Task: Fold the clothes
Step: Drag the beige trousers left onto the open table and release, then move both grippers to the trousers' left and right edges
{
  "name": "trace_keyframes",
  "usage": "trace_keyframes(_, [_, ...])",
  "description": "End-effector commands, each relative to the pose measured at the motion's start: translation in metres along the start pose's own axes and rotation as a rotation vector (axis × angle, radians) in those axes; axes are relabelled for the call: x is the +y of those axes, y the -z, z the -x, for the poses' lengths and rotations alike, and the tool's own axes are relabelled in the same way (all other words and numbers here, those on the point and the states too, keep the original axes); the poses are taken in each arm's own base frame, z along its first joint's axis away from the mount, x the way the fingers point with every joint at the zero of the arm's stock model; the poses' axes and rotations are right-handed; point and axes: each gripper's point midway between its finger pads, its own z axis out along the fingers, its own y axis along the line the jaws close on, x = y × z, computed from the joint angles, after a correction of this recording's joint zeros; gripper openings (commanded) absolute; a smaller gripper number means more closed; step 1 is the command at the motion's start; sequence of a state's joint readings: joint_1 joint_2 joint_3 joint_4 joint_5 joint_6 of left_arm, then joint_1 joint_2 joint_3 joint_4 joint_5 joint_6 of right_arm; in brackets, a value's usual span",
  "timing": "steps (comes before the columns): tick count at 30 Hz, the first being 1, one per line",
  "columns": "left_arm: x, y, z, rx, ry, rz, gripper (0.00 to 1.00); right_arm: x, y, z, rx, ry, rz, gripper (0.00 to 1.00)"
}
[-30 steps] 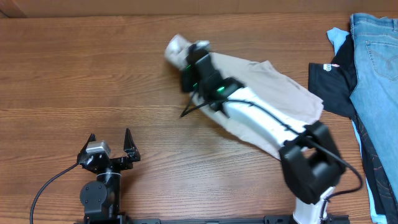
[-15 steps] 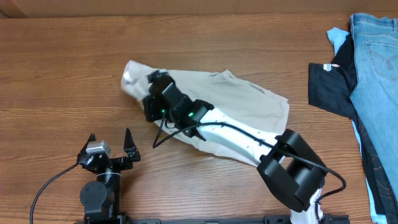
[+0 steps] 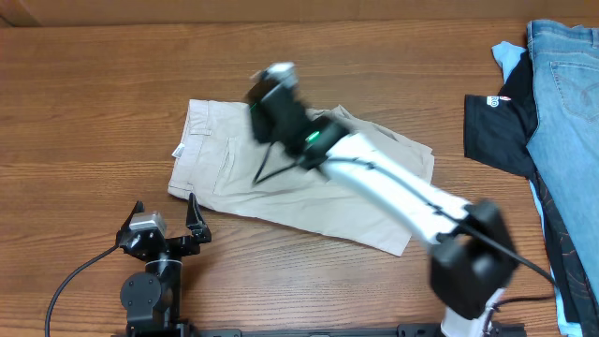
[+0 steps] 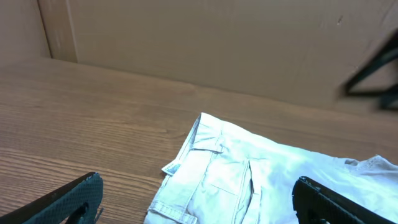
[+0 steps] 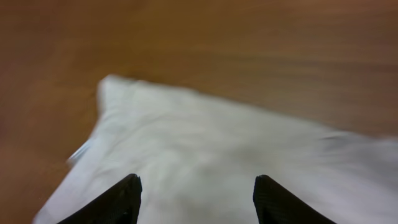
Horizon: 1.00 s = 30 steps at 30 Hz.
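Note:
The clothes [image 3: 225, 173] are one beige garment lying flat on the wooden table, waistband to the left, with a small white label [image 3: 177, 150] at that edge. My right gripper [image 3: 270, 82] hovers blurred over the garment's far side, apart from it. In the right wrist view the gripper [image 5: 198, 186] is open, with only the pale fabric [image 5: 205, 137] below it. My left gripper [image 3: 166, 204] rests near the front edge, just short of the garment's near left corner. It is wide open [image 4: 198, 180] and empty, facing the waistband [image 4: 230, 174].
A black shirt with a white logo [image 3: 501, 122] and blue jeans [image 3: 566, 94] lie piled at the right edge of the table. A brown cardboard wall [image 4: 217, 43] stands behind the table.
The right gripper pulled the bunched end of the garment leftward, opened and let it go, then rose toward the back. The garment now lies spread out. The left arm has not moved.

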<state>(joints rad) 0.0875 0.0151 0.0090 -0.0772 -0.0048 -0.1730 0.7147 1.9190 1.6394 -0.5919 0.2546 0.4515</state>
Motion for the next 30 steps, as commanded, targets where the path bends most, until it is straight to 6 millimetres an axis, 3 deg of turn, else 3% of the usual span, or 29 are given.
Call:
trace_keyframes(1, [0.002,0.000,0.001,-0.009,-0.023,0.009,1.00,-0.065,0.021,0.043,-0.042,-0.094,-0.087,0.54])
trace_keyframes(3, [0.002,0.000,0.001,-0.009,-0.023,0.009,1.00,-0.092,0.012,0.023,0.091,-0.151,-0.042,0.40])
trace_keyframes(7, [0.002,0.000,0.001,-0.009,-0.023,0.009,1.00,-0.121,0.002,-0.014,0.279,-0.270,0.067,0.11])
trace_keyframes(12, [0.002,0.000,0.001,-0.010,-0.023,0.009,1.00,-0.150,-0.007,-0.051,0.370,-0.327,0.032,0.11])
trace_keyframes(15, [0.002,0.000,0.001,-0.010,-0.023,0.009,1.00,-0.156,-0.008,-0.055,0.377,-0.338,0.021,0.31])
trace_keyframes(17, [0.002,0.000,0.001,-0.010,-0.023,0.009,1.00,-0.156,-0.009,-0.052,0.367,-0.336,0.022,0.61])
trace_keyframes(18, [0.002,0.000,0.001,-0.010,-0.023,0.009,1.00,-0.157,-0.010,-0.049,0.353,-0.333,0.018,0.65])
trace_keyframes(21, [0.002,0.000,0.001,-0.009,-0.023,0.009,1.00,-0.159,-0.014,-0.039,0.308,-0.328,0.018,0.66])
trace_keyframes(27, [0.002,0.000,0.001,-0.010,-0.023,0.009,1.00,-0.157,-0.019,-0.017,0.222,-0.323,0.049,0.88])
trace_keyframes(30, [0.002,0.000,0.001,-0.010,-0.023,0.009,1.00,-0.155,-0.020,-0.011,0.198,-0.320,0.059,0.92])
